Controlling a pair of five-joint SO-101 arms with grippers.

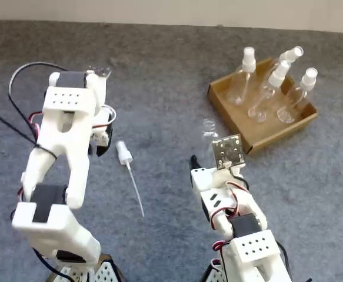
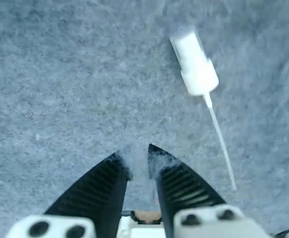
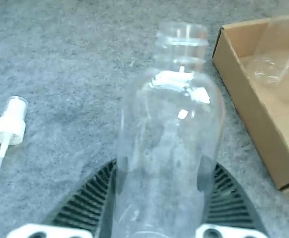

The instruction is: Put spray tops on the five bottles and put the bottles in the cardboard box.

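Right now my right gripper point(image 3: 165, 168) is pinching the uncapped clear bottle point(image 3: 171, 124), cardboard box point(image 3: 253, 114) just beside it; my left gripper point(image 2: 138, 158) is hanging nearly closed, empty, spray top point(image 2: 196, 67) lying just ahead.

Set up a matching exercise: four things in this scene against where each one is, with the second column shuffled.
1. loose spray top
2. uncapped bottle
3. four capped bottles
4. left gripper

A. in the cardboard box
B. holding nothing, over the carpet
C. clamped in the right gripper
D. lying on the carpet between the arms

Pairs: 1-D, 2-C, 3-A, 4-B.
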